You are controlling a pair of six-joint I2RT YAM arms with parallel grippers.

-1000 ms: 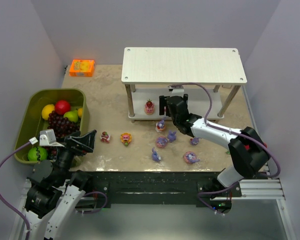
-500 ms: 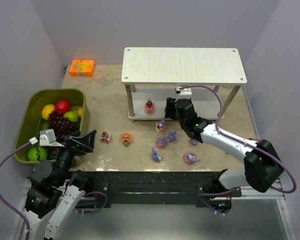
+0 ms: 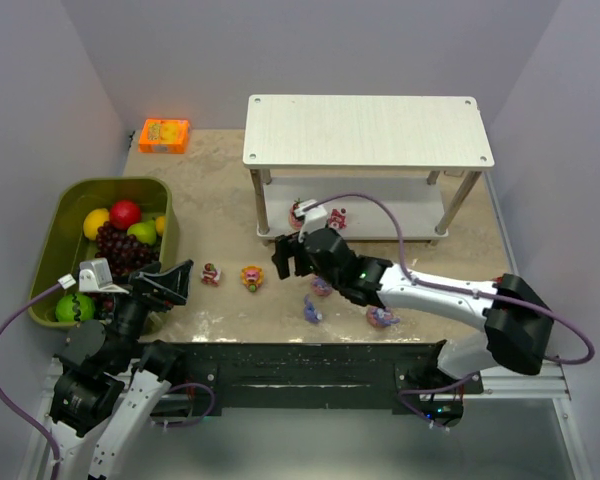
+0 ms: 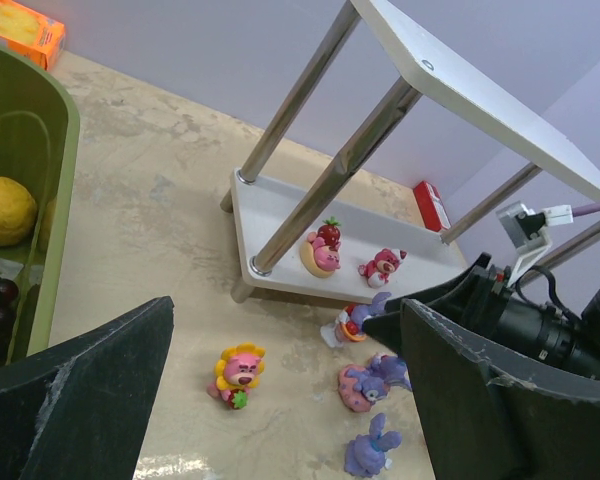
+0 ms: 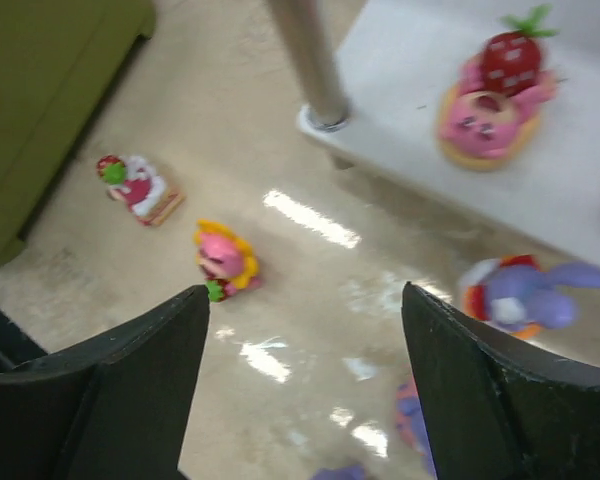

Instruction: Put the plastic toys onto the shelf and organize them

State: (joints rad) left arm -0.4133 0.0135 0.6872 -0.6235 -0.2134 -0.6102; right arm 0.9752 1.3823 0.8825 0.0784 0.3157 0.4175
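The left fingers (image 4: 285, 305) hang wide apart and empty by the olive-green bin (image 3: 110, 182). The right fingers (image 5: 305, 290), also spread and holding nothing, sweep quickly well above the counter (image 3: 210, 200) just beside the yellow-maned pink figure (image 5: 223, 262), probably the next pick (the red-and-white cake figure (image 5: 135, 187) lies further left). They should centre over it, drop straight and close across its body without nudging the purple bunnies (image 3: 313, 311), then set it on the lower board of the shelf (image 3: 365, 130) beside the strawberry-topped figure (image 4: 323, 250) and its pink neighbour (image 4: 380, 268).
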